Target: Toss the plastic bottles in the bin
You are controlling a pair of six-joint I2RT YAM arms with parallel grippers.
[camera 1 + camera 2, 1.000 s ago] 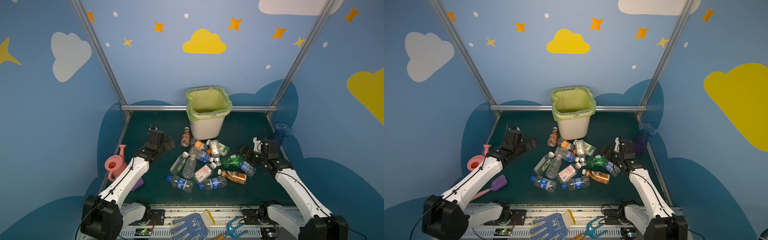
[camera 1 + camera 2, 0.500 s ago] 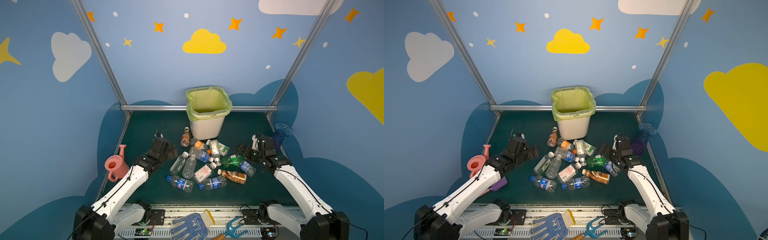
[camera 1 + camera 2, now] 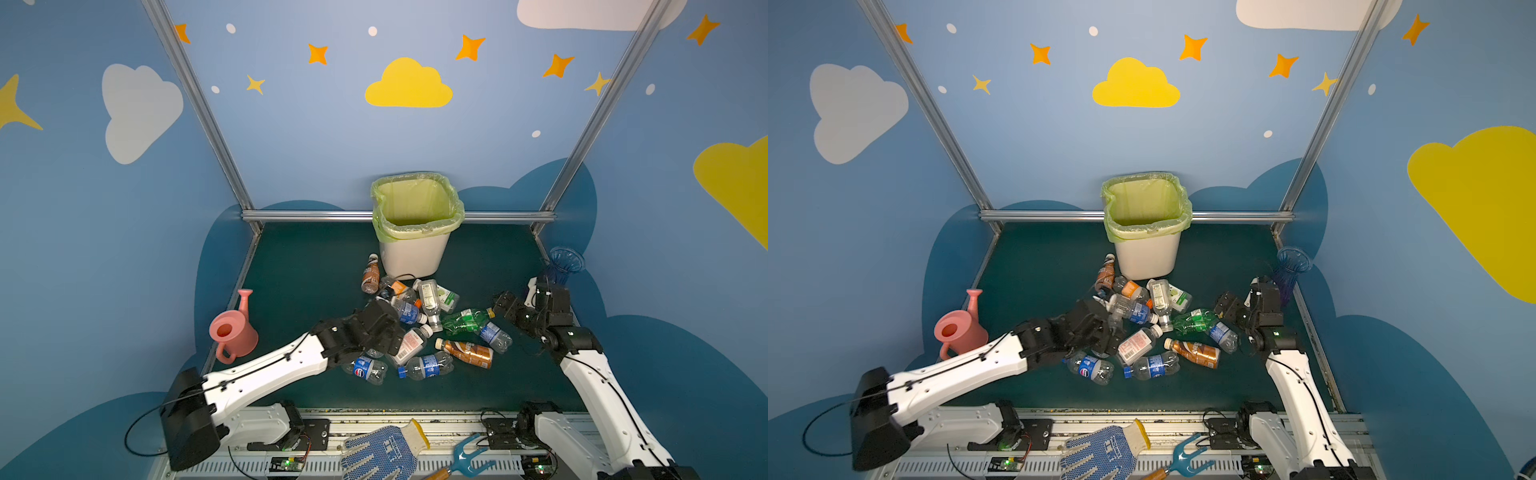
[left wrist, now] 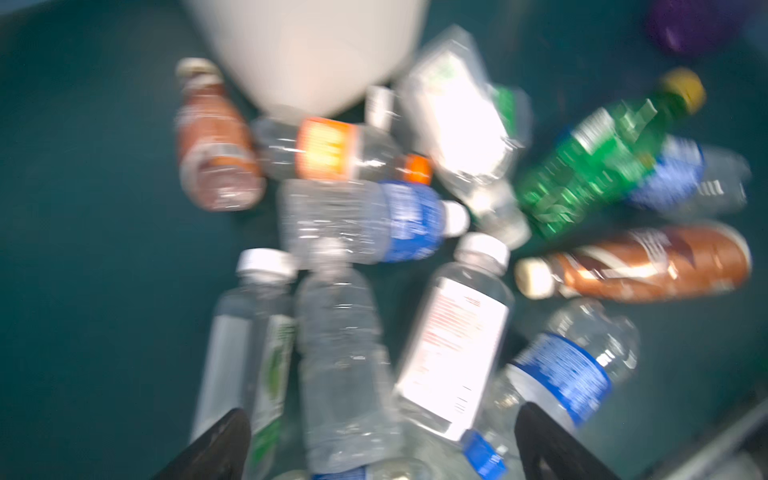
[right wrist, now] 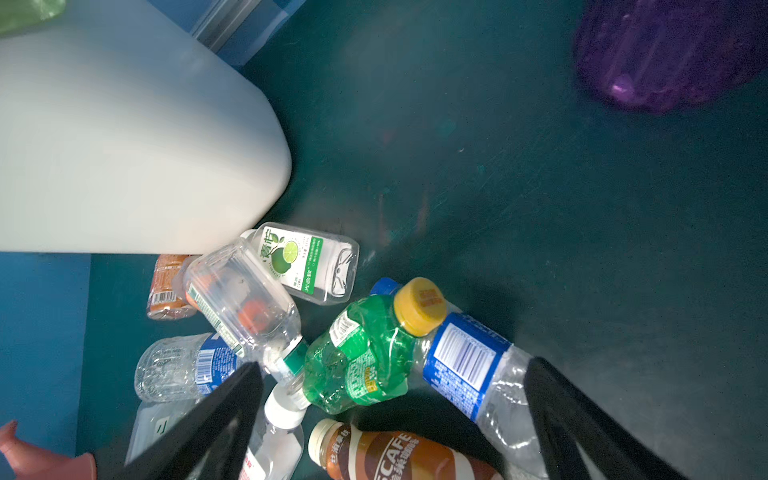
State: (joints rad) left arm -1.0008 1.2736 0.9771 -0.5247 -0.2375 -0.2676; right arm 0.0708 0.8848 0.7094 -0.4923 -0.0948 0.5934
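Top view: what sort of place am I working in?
Likely a staged robot test cell, not a home: cloud-painted walls on an aluminium frame, a green mat, plastic bottles strewn before a lined bin.

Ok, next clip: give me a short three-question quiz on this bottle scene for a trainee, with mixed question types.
1. True or false: the left gripper is shut on a bottle.
2. What colour is the cap of the green bottle? A white, B yellow, C blue.
3. How many brown bottles are on the table?
Key: 1 false, it is open. 2 B. 3 two.
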